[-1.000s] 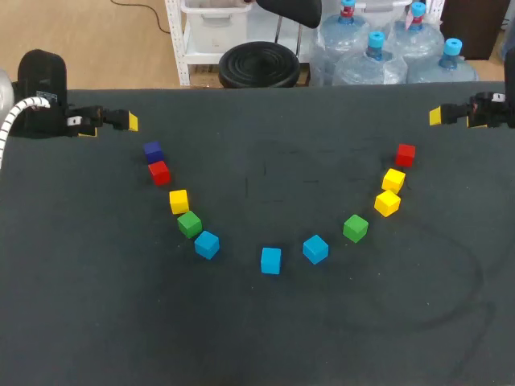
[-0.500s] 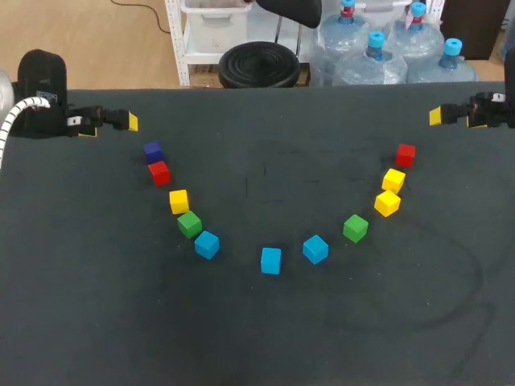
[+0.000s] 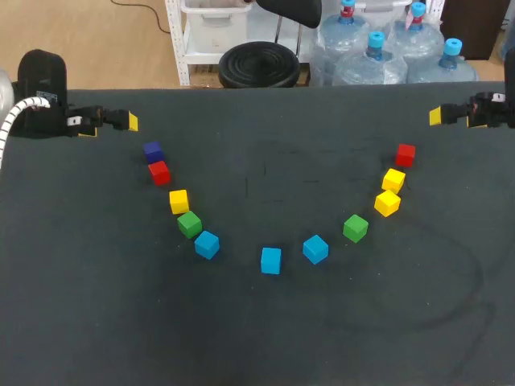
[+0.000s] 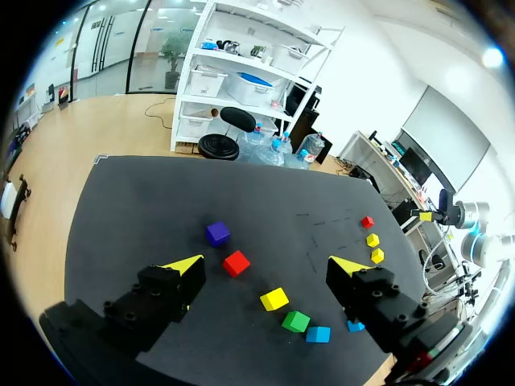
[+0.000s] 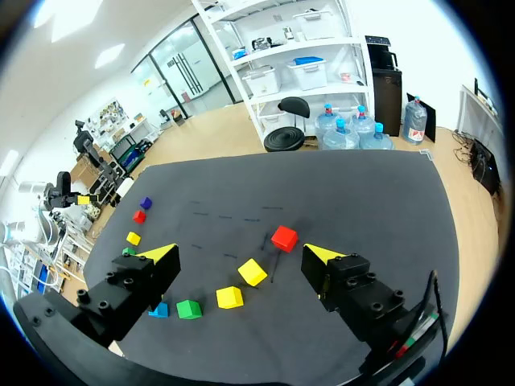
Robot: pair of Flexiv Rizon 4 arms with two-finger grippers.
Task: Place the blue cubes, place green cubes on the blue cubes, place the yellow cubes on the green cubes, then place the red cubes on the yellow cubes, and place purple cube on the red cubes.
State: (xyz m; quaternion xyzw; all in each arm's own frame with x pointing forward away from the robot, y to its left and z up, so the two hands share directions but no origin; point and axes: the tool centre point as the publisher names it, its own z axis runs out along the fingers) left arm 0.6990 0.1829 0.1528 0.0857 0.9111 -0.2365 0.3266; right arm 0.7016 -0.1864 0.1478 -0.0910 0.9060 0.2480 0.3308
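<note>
Head view, reading from the left: left hand (image 3: pixel 129 122) at the far left edge of the surface (image 3: pixel 265 346), fingers spread wide in its own wrist view, holding nothing. Near it, toward the middle, purple cube (image 3: pixel 153 150), with left red cube (image 3: pixel 159 172) just beside. Then left yellow cube (image 3: pixel 179 201), left green cube (image 3: pixel 190 223) and left blue cube (image 3: pixel 207 244), slanting down toward the front middle. Middle blue cube (image 3: pixel 271 260) and right blue cube (image 3: pixel 315 249) at the bottom of the V. Climbing away again: right green cube (image 3: pixel 356 227), two yellow cubes (image 3: pixel 390 191), right red cube (image 3: pixel 405 154). Right hand (image 3: pixel 436 116) at the far right edge, likewise wide open and empty. Nearest to the left hand: purple cube. Nearest to the right hand: right red cube. Colour order apparently complete along both limbs; nothing stacked yet, all the cubes still left to place.
</note>
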